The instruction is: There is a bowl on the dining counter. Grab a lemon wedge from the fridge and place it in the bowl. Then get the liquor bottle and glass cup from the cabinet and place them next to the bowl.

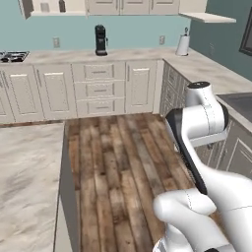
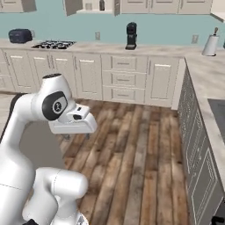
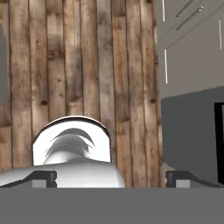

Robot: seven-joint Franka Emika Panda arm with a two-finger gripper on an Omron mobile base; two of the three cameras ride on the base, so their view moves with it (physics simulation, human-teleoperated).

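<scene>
My gripper points down at the wooden floor, its fingertips wide apart and open with nothing between them. In the right base view the hand hangs at mid-height over the floor. A corner of the marble dining counter fills the lower left of the left base view. High on the far wall an upper cabinet stands open; a small dark shape inside looks like the liquor bottle, with a pale thing beside it, perhaps the glass cup. Bowl, lemon wedge and fridge are out of view.
Cream wall counters with drawers run along the back, carrying a black coffee machine, a stove, a toaster and a paper towel roll. A grey-fronted counter lines the right side. Wooden floor lies between.
</scene>
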